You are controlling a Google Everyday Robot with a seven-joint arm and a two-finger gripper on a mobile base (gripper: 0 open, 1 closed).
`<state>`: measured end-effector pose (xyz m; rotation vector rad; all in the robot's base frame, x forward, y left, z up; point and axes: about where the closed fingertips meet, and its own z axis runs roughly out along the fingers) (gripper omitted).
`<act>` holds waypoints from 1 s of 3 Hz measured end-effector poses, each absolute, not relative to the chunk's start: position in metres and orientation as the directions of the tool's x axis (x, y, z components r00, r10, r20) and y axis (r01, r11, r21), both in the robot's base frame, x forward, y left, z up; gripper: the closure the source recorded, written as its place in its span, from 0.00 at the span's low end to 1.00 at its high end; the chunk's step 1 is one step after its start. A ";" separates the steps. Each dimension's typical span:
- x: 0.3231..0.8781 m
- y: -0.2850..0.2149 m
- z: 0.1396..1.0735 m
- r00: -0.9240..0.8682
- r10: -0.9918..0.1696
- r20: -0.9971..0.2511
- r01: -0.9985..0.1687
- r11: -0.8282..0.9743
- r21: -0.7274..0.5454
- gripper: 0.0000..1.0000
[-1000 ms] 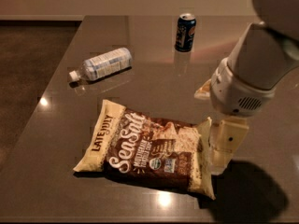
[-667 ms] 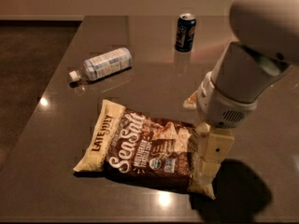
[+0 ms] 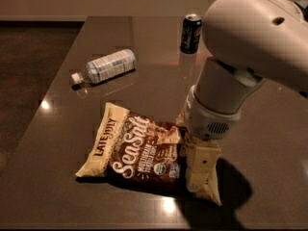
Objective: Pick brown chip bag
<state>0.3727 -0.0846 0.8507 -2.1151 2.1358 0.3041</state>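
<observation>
The brown chip bag (image 3: 139, 153) lies flat on the dark table (image 3: 57, 143), near the front. It is dark brown with cream ends and white "Sea Salt" script. My gripper (image 3: 198, 170) hangs from the large white arm (image 3: 250, 47) and is down over the bag's right end, covering that end. The left part of the bag is in plain sight.
A clear plastic water bottle (image 3: 106, 65) lies on its side at the back left of the table. A dark soda can (image 3: 190, 32) stands upright at the back, just left of my arm. The table's left edge (image 3: 48, 95) drops to a dark floor.
My arm has swung left and lower, bringing the gripper from beside the bag's right edge to over its right end. The bag, bottle and can have not moved.
</observation>
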 end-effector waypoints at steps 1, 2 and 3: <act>0.374 -0.082 0.856 -0.023 -0.976 -0.218 -0.998 0.009 0.064 0.39; 0.379 -0.085 0.874 -0.034 -0.974 -0.225 -0.999 0.027 0.035 0.63; 0.388 -0.093 0.906 -0.043 -0.968 -0.247 -0.998 0.052 -0.028 0.85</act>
